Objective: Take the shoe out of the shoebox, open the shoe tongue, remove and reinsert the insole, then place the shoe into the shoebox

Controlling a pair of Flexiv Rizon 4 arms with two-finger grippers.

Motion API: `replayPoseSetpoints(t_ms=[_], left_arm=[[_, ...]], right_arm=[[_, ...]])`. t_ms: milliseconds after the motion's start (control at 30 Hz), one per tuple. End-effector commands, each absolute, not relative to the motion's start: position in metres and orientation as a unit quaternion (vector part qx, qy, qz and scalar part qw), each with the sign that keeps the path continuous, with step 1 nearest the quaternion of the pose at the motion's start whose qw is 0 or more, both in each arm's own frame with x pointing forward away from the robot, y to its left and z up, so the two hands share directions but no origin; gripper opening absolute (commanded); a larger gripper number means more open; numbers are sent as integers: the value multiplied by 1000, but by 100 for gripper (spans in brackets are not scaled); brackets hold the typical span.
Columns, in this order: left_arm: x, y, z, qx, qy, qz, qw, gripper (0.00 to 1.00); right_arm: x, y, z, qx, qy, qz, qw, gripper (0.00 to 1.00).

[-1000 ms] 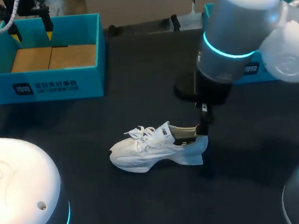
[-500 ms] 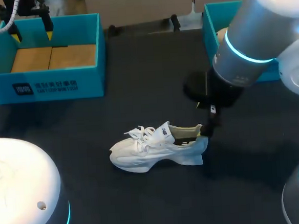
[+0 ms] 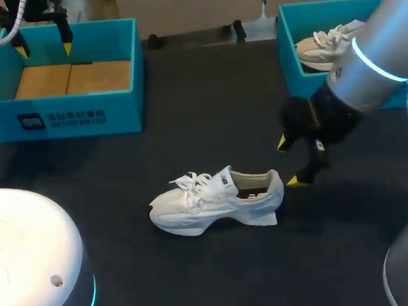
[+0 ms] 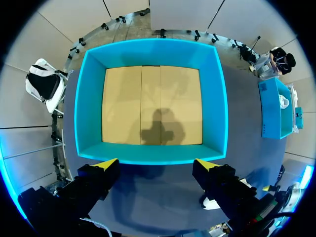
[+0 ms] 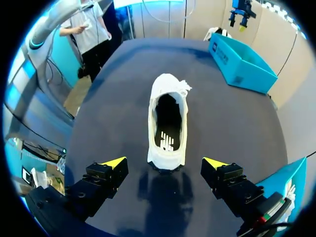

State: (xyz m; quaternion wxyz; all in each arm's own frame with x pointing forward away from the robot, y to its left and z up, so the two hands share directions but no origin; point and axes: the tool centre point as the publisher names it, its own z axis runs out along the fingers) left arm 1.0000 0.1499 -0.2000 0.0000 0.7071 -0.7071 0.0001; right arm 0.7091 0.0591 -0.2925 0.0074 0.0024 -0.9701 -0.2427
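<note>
Looking for the white shoe [image 3: 218, 202]: where is it?

It sits on its sole near the middle of the dark desk [image 3: 208, 111]. Its toe points to the desk's left edge. Its heel points to the right edge.

Where is the right pincer [image 3: 291, 162]?

It hangs just past the heel, on the side of the desk's right edge. It is close to the shoe but does not touch it.

Is it pinching anything?

No. Its two yellow tips are spread wide and nothing is between them.

What does the camera on that arm see?

The shoe lies straight ahead of the pincer, with the heel closest. It lines up with the gap between the two tips. You can look down into the dark inside of the shoe.

And the left pincer [image 3: 44, 46]?

It hangs over the blue shoebox [image 3: 82, 116] at the desk's far left corner. Its tips are spread too, and they hold nothing. Under it you can see the tan floor of the box.

Is the shoe close to that box?

No, they are well apart. The shoe is much nearer the right pincer.

What else is on the desk?

Another blue box [image 3: 288, 56] stands at the far right corner. A second shoe [image 3: 322, 43] lies in it.
</note>
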Motion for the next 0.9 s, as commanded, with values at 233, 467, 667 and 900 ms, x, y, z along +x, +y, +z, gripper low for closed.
replayPoseSetpoints(t_ms=[233, 467, 667, 900], left_arm=[[1000, 150, -200, 707, -707, 0, 0, 100], [1000, 150, -200, 707, -707, 0, 0, 100], [1000, 150, -200, 707, -707, 0, 0, 100], [1000, 150, -200, 707, -707, 0, 0, 100]], right_arm=[[711, 54, -316, 7, -911, -412, 6, 100], [712, 46, -337, -9, -903, -431, 4, 100], [715, 37, -355, -25, -900, -434, -12, 100], [717, 25, -374, -42, -902, -429, -14, 100]])
